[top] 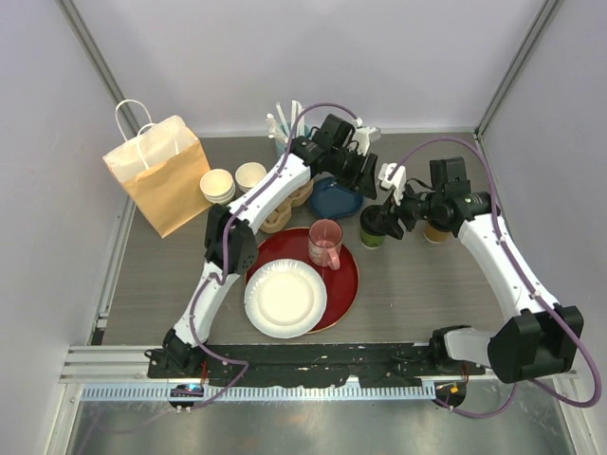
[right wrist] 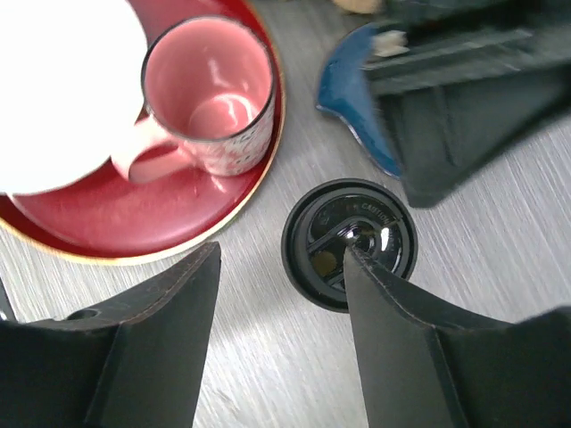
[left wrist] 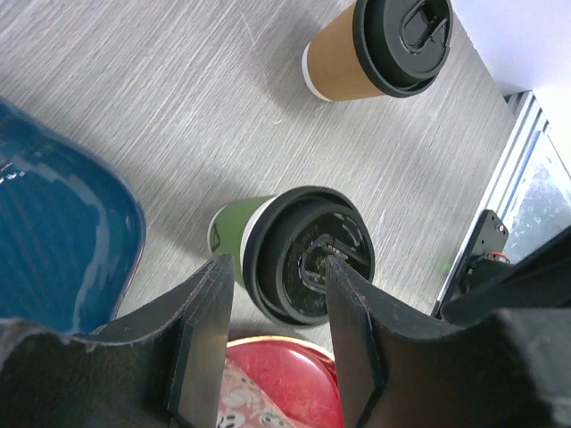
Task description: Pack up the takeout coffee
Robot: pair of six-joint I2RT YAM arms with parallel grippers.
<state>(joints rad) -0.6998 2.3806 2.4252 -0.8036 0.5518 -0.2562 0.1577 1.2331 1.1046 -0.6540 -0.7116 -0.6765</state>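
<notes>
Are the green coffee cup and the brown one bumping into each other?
Apart. The left wrist view shows the green cup and the brown cup with a strip of bare table between them.

Overhead camera; both wrist cameras share green cup [left wrist: 284, 251].

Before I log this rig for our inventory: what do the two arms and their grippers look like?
Both match: the left arm and right arm have white links between bulky black joints, each trailed by a thin lilac cable. The left gripper and right gripper are matte black, with two flat, wedge-shaped fingers. No markings visible.
</notes>
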